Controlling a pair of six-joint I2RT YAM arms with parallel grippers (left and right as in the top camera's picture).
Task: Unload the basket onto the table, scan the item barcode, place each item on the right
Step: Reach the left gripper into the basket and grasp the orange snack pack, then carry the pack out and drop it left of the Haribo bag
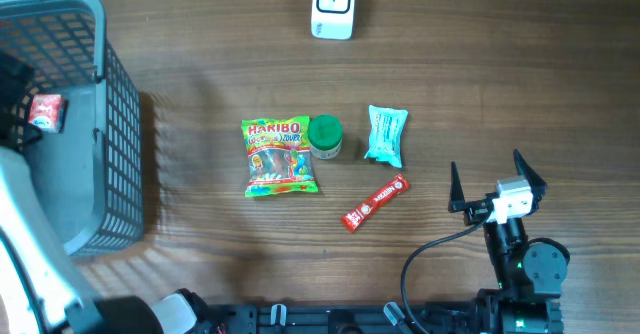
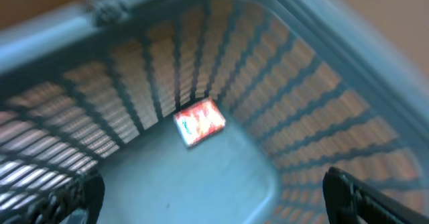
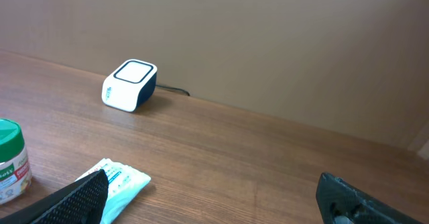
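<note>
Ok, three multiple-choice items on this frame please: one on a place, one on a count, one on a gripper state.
1. Where is the small red packet?
A on the floor of the grey basket
B balanced on its rim
C on the wood outside it

2. How many loose items lie in the middle of the table?
A two
B four
C six

3. How does the right gripper stand?
A shut on an item
B open and empty
C shut on nothing

Answers:
1 A: the left wrist view shows it lying flat inside the mesh walls.
2 B: Haribo bag, green-lidded jar, teal packet and red stick sachet.
3 B: its fingers are spread wide with only bare wood between them.
</note>
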